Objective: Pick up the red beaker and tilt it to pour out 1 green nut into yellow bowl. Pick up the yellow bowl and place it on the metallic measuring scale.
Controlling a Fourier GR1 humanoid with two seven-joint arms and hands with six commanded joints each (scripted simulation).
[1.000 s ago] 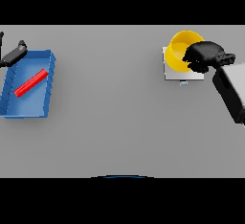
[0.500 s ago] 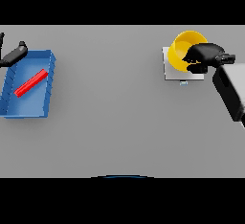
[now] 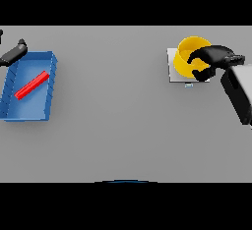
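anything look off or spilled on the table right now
Nothing spilled. The red beaker lies flat on its side in the blue tray at the left instead of standing upright. The yellow bowl sits on the metallic scale, with the right hand open at its rim. The left hand is at the tray's far corner.

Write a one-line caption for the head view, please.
Right hand has let go of yellow bowl on the scale; red beaker lies in blue tray.

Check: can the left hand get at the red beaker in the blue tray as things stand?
Probably yes. The left hand sits at the blue tray's far left corner, and the red beaker lies flat inside with nothing over it. The right hand is far off at the yellow bowl.
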